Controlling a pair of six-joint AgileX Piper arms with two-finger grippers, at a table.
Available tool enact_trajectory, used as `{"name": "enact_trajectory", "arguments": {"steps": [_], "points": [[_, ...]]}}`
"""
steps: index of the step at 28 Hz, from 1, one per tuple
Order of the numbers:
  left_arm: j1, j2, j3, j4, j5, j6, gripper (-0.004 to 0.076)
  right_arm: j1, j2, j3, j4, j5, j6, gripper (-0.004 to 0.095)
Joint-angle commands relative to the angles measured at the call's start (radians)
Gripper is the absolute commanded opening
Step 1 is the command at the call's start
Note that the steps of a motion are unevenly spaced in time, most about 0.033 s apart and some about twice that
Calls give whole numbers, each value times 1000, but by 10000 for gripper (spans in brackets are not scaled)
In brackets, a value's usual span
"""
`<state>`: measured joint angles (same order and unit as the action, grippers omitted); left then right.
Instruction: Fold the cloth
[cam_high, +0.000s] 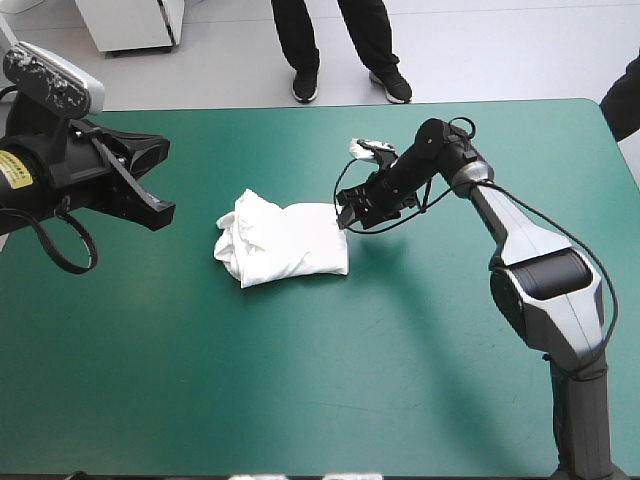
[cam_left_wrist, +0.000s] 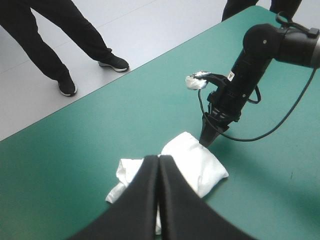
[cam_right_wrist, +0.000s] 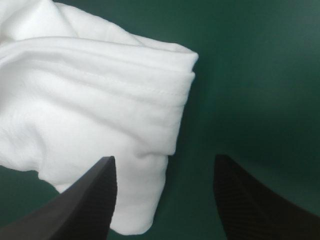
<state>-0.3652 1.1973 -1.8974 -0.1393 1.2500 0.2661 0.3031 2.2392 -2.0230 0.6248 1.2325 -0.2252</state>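
Right gripper (cam_high: 348, 213), high view: low at the right edge of the white folded T-shirt bundle (cam_high: 285, 243), which lies mid-table on the teal-green cover (cam_high: 200, 380).
Left gripper (cam_left_wrist: 159, 159), left wrist view: black fingers (cam_left_wrist: 140, 210) pressed together, raised off the bundle.
Right wrist view: fingers (cam_right_wrist: 85, 200) apart, with the bundle's edge partly between them, unpinched.
Advice: catch every layer before lifting.

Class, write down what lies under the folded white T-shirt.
The folded white short-sleeved T-shirt rests on the teal-green table cover, visible all round it. Whatever lies beneath or between its layers is covered.
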Motion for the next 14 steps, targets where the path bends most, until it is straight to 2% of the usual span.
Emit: {"name": "enact_trajectory", "arguments": {"steps": [1, 7, 14], "points": [[-1, -16, -25, -10, 37, -5, -10, 0, -41, -24, 72, 2, -25, 554], [-1, -16, -25, -6, 37, -5, -10, 4, -14, -24, 134, -13, -52, 554], [-1, -16, -25, 2, 37, -3, -10, 60, 44, -24, 143, -6, -67, 554]]}}
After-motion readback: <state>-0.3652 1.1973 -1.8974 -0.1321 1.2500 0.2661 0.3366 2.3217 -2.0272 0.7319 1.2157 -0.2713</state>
